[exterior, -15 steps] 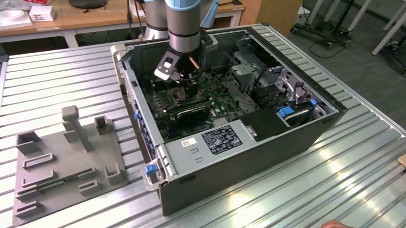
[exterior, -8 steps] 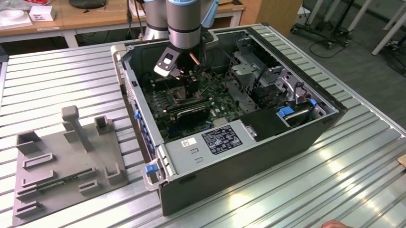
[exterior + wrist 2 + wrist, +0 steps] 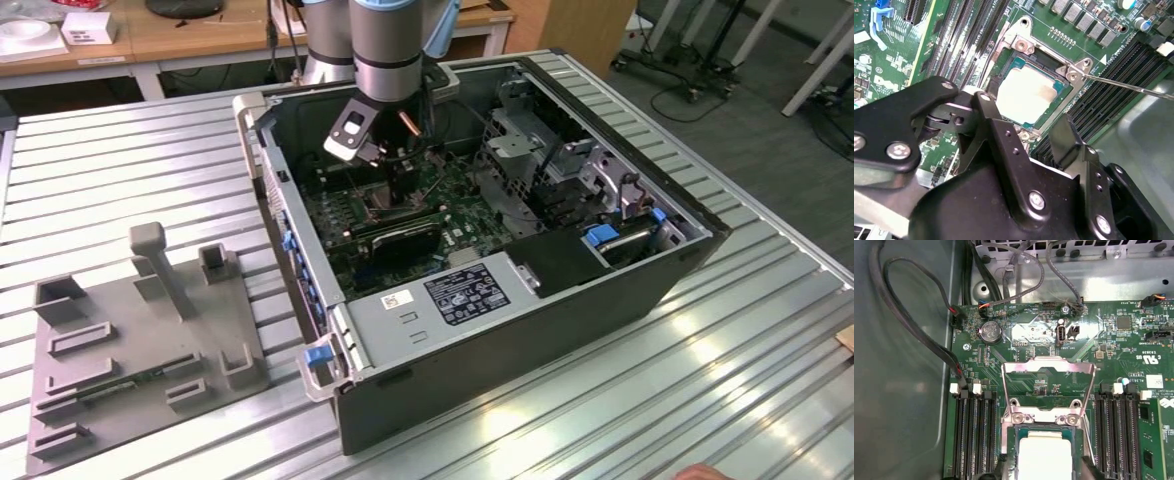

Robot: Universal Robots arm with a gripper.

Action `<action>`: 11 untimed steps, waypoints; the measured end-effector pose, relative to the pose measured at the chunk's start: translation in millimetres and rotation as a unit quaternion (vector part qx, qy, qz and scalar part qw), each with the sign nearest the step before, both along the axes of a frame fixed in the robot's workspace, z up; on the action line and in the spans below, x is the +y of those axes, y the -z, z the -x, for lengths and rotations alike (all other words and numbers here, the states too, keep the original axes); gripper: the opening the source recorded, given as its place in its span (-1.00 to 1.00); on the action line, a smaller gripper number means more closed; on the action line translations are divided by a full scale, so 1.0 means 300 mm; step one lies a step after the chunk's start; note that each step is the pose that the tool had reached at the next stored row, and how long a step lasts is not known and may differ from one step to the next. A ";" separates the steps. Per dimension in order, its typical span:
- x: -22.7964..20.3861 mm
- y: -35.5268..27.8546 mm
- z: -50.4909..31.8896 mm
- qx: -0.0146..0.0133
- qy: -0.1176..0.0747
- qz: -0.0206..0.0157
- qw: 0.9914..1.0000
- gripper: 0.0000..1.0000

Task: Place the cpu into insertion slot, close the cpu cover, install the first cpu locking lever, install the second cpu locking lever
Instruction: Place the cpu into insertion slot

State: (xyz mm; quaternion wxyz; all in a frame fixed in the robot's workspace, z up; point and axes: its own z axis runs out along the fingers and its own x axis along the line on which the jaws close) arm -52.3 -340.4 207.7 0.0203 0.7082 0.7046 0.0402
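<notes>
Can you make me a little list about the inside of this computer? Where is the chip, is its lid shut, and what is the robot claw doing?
place: open computer case on a ribbed metal table
cpu: lying flat in the insertion slot
cpu cover: swung up and back, not closed
gripper: open, low over the slot, one finger on each side of the cpu
thin metal rod: sticks out sideways from the slot's corner
</notes>
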 end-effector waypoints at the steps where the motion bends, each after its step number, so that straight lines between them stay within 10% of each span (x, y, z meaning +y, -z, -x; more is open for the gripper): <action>1: 0.000 0.000 0.000 0.000 0.000 0.000 1.000 0.18; 11: 0.000 -0.002 0.000 0.000 0.000 0.000 1.000 -0.53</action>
